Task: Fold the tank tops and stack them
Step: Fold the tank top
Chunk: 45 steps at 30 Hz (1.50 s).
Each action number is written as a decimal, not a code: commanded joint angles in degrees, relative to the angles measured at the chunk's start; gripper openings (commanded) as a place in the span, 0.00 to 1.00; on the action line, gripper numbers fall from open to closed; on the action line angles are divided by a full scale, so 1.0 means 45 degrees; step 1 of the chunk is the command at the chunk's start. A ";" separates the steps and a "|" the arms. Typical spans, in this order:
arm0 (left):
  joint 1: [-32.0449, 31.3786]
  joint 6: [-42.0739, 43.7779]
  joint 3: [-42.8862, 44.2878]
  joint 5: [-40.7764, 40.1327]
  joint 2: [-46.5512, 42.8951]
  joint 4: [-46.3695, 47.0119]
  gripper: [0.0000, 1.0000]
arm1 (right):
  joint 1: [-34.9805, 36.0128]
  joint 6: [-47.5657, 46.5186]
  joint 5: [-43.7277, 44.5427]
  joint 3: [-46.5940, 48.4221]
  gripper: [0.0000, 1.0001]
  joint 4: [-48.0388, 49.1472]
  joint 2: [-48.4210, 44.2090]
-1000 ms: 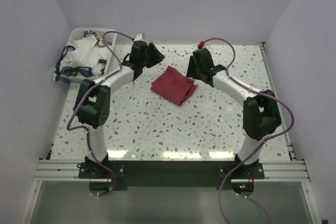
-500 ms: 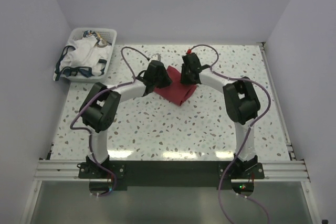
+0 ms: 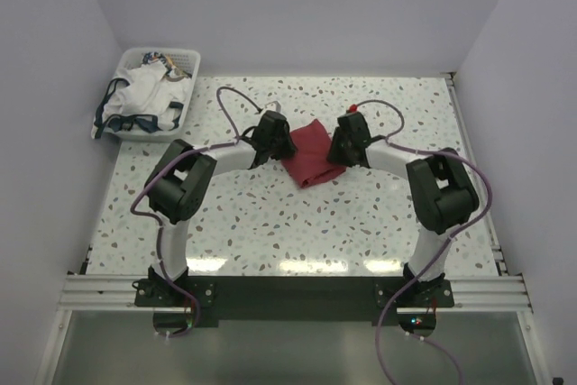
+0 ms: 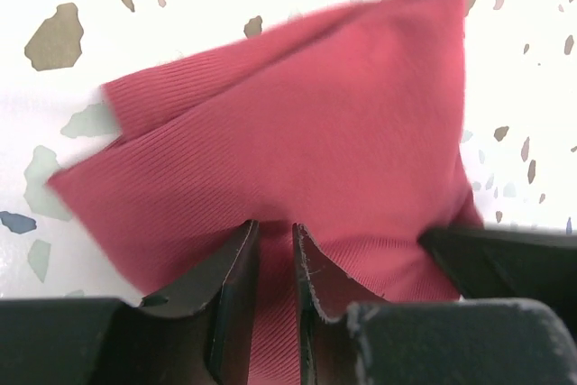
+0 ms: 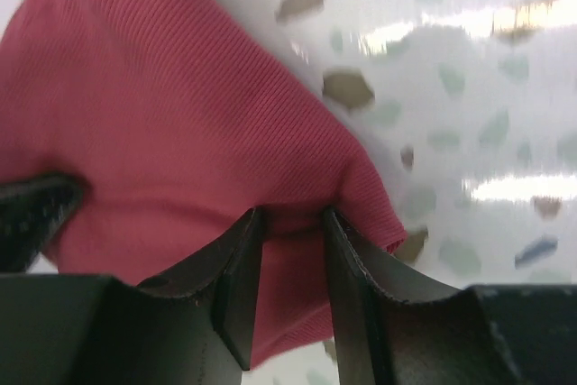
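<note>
The dark red tank top (image 3: 311,152) lies folded in a small bundle at mid-table, between my two grippers. My left gripper (image 3: 281,143) is at its left edge, and in the left wrist view the jaws (image 4: 275,227) are pinched on the red ribbed cloth (image 4: 306,123). My right gripper (image 3: 337,151) is at its right edge, and in the right wrist view the jaws (image 5: 290,215) are closed on a fold of the same cloth (image 5: 162,123). The white tank top with navy trim (image 3: 142,96) lies crumpled in the basket at the back left.
A white plastic basket (image 3: 187,60) stands at the table's back left corner. The speckled tabletop (image 3: 297,223) stretches between the arms and the near rail. Walls close in on the left, back and right.
Both grippers have come in from the far side onto the red top and closed on its opposite edges. The bundle has shifted slightly nearer and to the right.
</note>
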 commanded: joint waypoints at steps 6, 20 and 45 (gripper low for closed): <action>-0.0094 0.0470 0.0260 0.0086 -0.1524 -0.0818 0.27 | 0.1387 0.2469 -0.0737 -0.5046 0.38 0.2096 -0.3694; -0.1656 -0.0566 -0.3804 0.0048 -0.2756 0.0588 0.22 | 0.1309 0.1338 0.0180 -0.2492 0.39 0.0338 -0.4402; -0.2067 0.0449 -0.4508 -0.0578 -0.2990 -0.0194 0.23 | 0.0663 0.0771 -0.0426 -0.4031 0.40 -0.0209 -0.5414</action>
